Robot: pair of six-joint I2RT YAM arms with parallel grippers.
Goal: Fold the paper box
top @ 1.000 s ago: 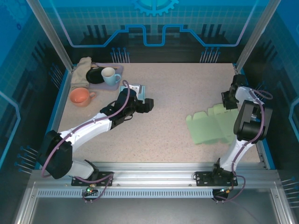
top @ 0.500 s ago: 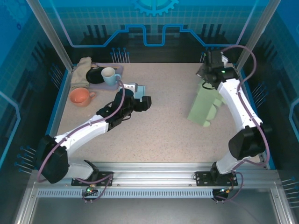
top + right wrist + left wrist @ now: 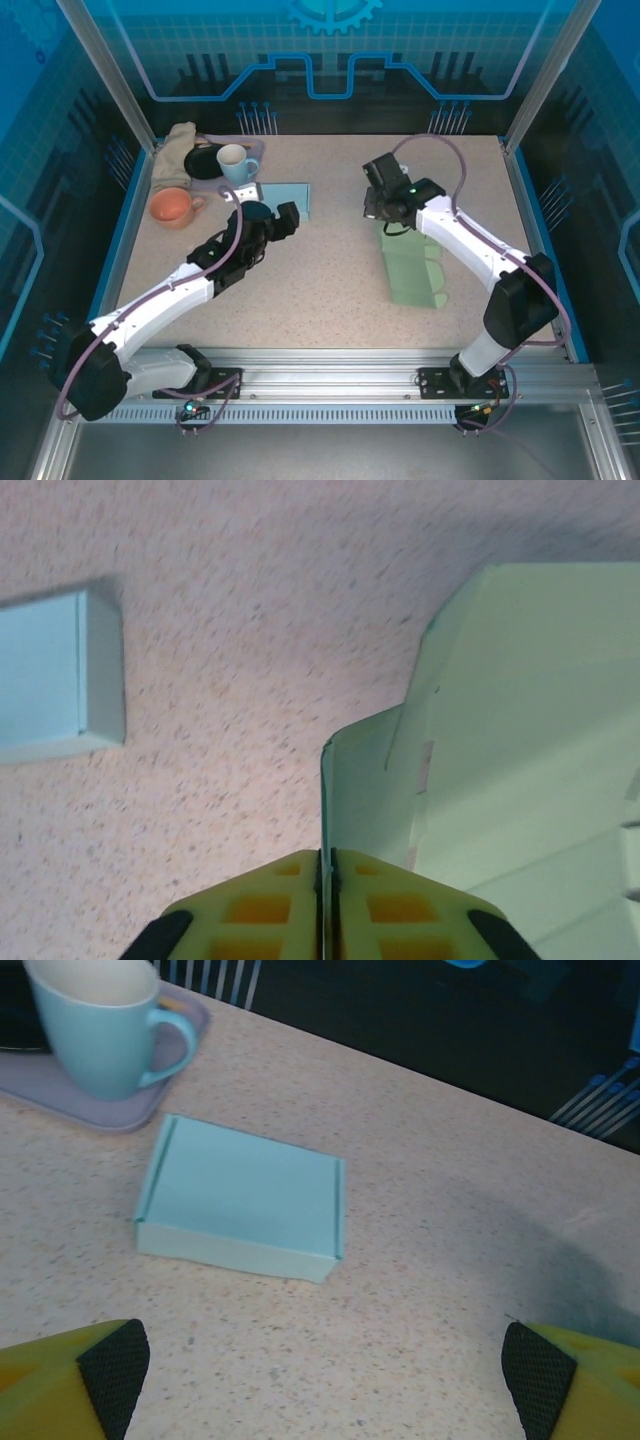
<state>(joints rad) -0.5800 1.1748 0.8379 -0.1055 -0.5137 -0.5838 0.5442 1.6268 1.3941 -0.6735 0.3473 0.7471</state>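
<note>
On the right half of the counter point(image 3: 340, 285), the right pincer point(image 3: 327, 865) nips the far edge of the flat green paper box blank point(image 3: 412, 270), whose long axis runs back toward the arms. The left pincer point(image 3: 325, 1375) gapes wide, well apart, over a folded light-blue box point(image 3: 240, 1200).

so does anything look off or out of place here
Only the green box sheet: the right fingers pinch one edge, so it slants up off the table at that end. Nothing looks spilled or torn.
</note>
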